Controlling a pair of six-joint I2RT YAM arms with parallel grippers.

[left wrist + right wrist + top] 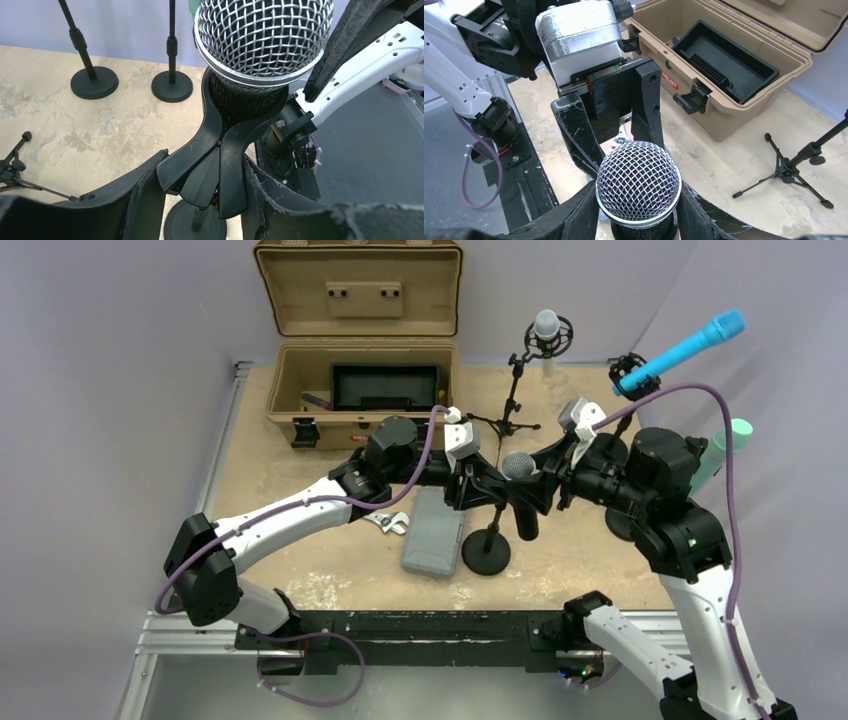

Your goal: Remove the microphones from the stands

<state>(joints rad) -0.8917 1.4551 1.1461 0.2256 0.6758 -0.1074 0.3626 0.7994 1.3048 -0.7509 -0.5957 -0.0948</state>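
Note:
The microphone (pixel 518 468), with a silver mesh head and a black body, sits in the black clip (pixel 220 150) of a short stand with a round base (pixel 486 552). My left gripper (pixel 470 485) reaches in from the left. In the left wrist view the left gripper (pixel 210 195) is shut on the clip, a finger on each side, below the microphone head (pixel 263 35). My right gripper (pixel 545 482) comes from the right. In the right wrist view the right gripper (pixel 639 217) is shut on the microphone body just under the head (pixel 639 182).
An open tan case (pixel 360 390) stands at the back left. A grey box (pixel 433 532) and a wrench (pixel 388 523) lie left of the stand. Behind are a tripod stand with a white microphone (pixel 545 335), a blue microphone (pixel 690 345) and a green one (pixel 725 450).

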